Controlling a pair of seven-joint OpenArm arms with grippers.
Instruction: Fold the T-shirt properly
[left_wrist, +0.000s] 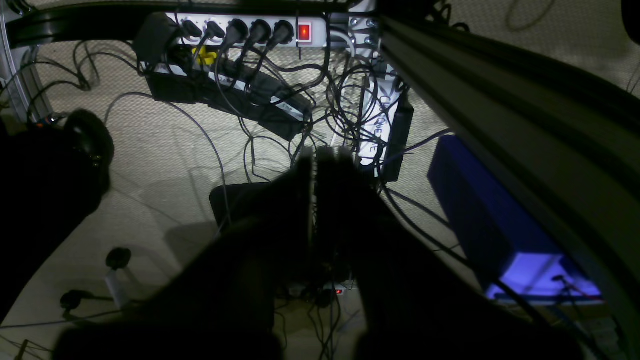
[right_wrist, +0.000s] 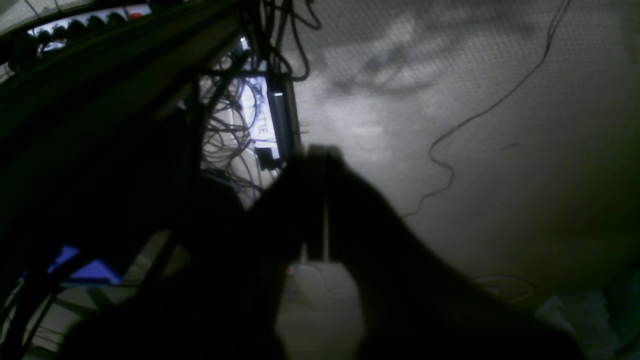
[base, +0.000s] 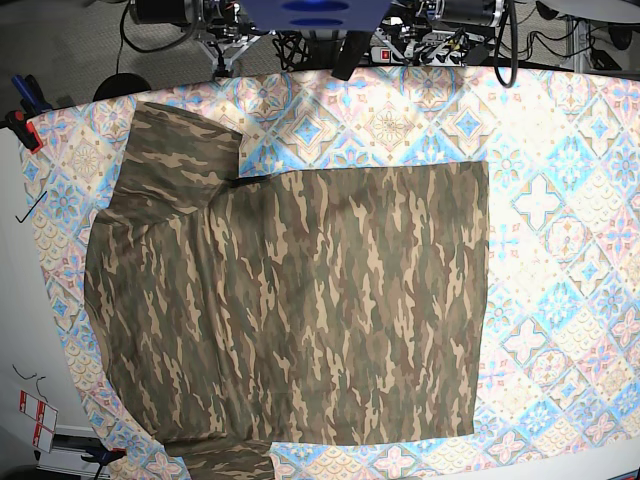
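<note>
The camouflage T-shirt lies spread flat on the patterned tablecloth. Its collar end points left and its straight hem faces right. One sleeve reaches toward the far left corner, the other sleeve runs off the near edge. Both grippers show at the top edge of the base view. In the left wrist view my left gripper is shut with nothing in it, hanging over the floor and cables. My right gripper is likewise shut and empty above bare floor. The shirt appears in neither wrist view.
A power strip, tangled cables and a blue box lie on the floor under a dark frame rail. The robot base stands behind the table's far edge. Clamps hold the cloth at the left edge.
</note>
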